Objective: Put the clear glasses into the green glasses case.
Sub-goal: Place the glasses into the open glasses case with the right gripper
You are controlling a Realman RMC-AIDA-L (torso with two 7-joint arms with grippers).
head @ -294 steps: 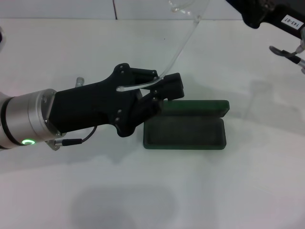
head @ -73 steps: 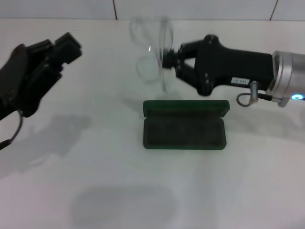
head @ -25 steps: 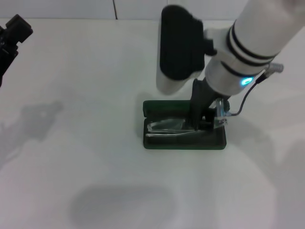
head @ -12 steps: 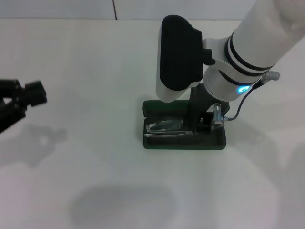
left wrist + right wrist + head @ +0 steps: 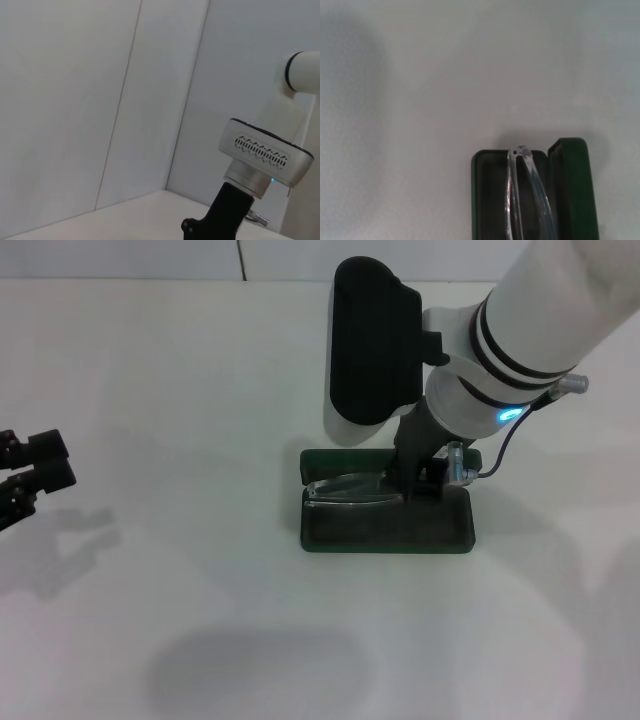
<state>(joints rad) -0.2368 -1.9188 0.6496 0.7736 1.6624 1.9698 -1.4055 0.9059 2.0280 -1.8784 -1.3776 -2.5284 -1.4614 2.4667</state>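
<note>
The green glasses case (image 5: pixel 390 530) lies open in the middle of the white table, its lid (image 5: pixel 322 460) standing up at the back. The clear glasses (image 5: pixel 345 488) lie folded along the back of the tray, against the lid. My right gripper (image 5: pixel 420 485) reaches straight down into the case's right half, shut on the glasses' right end. The right wrist view shows the glasses (image 5: pixel 527 200) inside the case (image 5: pixel 482 200). My left gripper (image 5: pixel 40 462) hovers open at the far left, well away from the case.
The white table (image 5: pixel 200 570) spreads around the case on all sides. A pale wall with a seam (image 5: pixel 240 260) closes the back. The right arm's thick wrist (image 5: pixel 375 350) hangs over the case's back edge. The left wrist view shows that wrist (image 5: pixel 262 157) against the wall.
The right gripper has shifted the glasses from the tray's front toward the lid. The left gripper has drifted away from the case toward the left edge and lower.
</note>
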